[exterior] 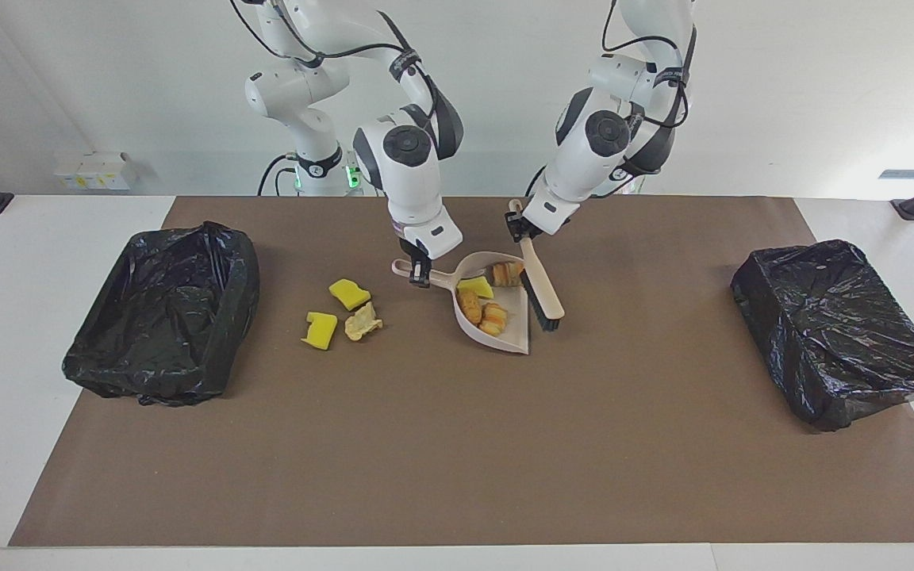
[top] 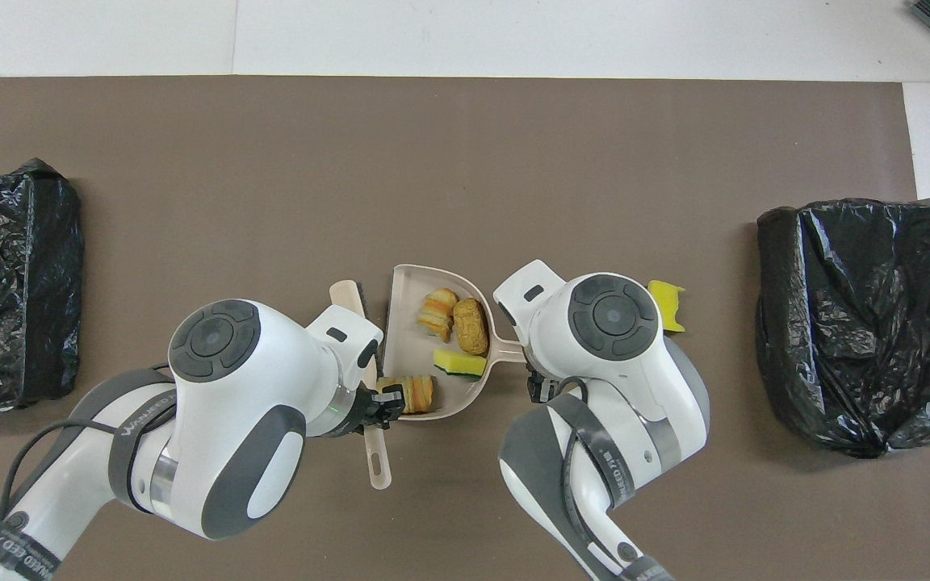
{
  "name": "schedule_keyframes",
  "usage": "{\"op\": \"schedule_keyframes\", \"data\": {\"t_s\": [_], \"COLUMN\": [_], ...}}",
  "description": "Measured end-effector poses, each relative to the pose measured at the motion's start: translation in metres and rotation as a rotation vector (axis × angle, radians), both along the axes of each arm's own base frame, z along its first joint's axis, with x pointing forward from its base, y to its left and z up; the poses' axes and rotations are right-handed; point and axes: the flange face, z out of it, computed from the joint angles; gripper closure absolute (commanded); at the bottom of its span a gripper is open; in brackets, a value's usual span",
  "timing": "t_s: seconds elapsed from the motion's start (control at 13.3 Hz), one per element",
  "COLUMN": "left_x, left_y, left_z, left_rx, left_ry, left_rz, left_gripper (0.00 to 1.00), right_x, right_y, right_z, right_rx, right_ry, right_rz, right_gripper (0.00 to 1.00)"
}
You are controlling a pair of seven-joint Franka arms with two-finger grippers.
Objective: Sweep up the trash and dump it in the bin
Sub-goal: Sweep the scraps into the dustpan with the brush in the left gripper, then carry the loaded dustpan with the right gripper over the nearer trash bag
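My right gripper (exterior: 419,275) is shut on the handle of the beige dustpan (exterior: 516,311), which sits mid-table. Several pieces of trash lie in the pan: a yellow sponge chunk (exterior: 475,287) and bread-like lumps (exterior: 471,305). My left gripper (exterior: 517,224) is shut on the handle of the brush (exterior: 544,289). The brush slants down beside the pan's open edge, toward the left arm's end, with its bristles lifted off the table. Three more scraps lie on the mat toward the right arm's end: two yellow chunks (exterior: 349,293) (exterior: 320,330) and a tan lump (exterior: 363,322).
Two bins lined with black bags stand at the table's ends, one (exterior: 163,313) toward the right arm's end and one (exterior: 838,329) toward the left arm's end. A brown mat (exterior: 457,444) covers the table.
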Motion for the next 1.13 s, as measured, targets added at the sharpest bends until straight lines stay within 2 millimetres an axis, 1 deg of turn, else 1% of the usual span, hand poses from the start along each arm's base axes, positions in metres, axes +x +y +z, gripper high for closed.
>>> {"op": "schedule_keyframes", "data": {"t_s": [0.15, 0.3, 0.45, 0.53, 0.6, 0.68, 0.75, 0.9, 0.98, 1.13], "left_x": [0.004, 0.007, 0.003, -0.003, -0.014, -0.030, -0.049, -0.085, -0.098, -0.120], "left_y": [0.013, 0.029, 0.032, 0.029, 0.023, 0.012, -0.002, -0.029, -0.039, -0.055], "left_z": [0.002, 0.007, 0.013, 0.013, 0.011, 0.007, 0.000, -0.021, -0.030, -0.043], "left_rx": [0.045, 0.071, 0.084, 0.086, 0.088, 0.093, 0.098, 0.109, 0.111, 0.098], "left_ry": [0.001, 0.009, -0.002, -0.003, -0.003, -0.004, -0.010, -0.028, -0.037, -0.047], "left_rz": [0.015, 0.022, 0.010, -0.001, -0.021, -0.045, -0.068, -0.101, -0.111, -0.107], "left_gripper": [1.00, 1.00, 1.00, 1.00, 1.00, 1.00, 1.00, 1.00, 1.00, 1.00], "right_x": [0.008, 0.015, 0.024, 0.027, 0.030, 0.032, 0.033, 0.032, 0.029, 0.016], "right_y": [-0.020, -0.049, -0.087, -0.109, -0.136, -0.170, -0.209, -0.293, -0.333, -0.406], "right_z": [0.020, 0.047, 0.077, 0.091, 0.107, 0.122, 0.135, 0.155, 0.158, 0.159], "right_rx": [0.000, 0.003, 0.011, 0.015, 0.018, 0.023, 0.027, 0.041, 0.047, 0.050], "right_ry": [0.010, 0.024, 0.035, 0.041, 0.047, 0.056, 0.068, 0.074, 0.073, 0.067], "right_rz": [-0.031, -0.044, -0.057, -0.072, -0.092, -0.114, -0.139, -0.191, -0.213, -0.252], "right_gripper": [1.00, 1.00, 1.00, 1.00, 1.00, 1.00, 1.00, 1.00, 1.00, 1.00]}}
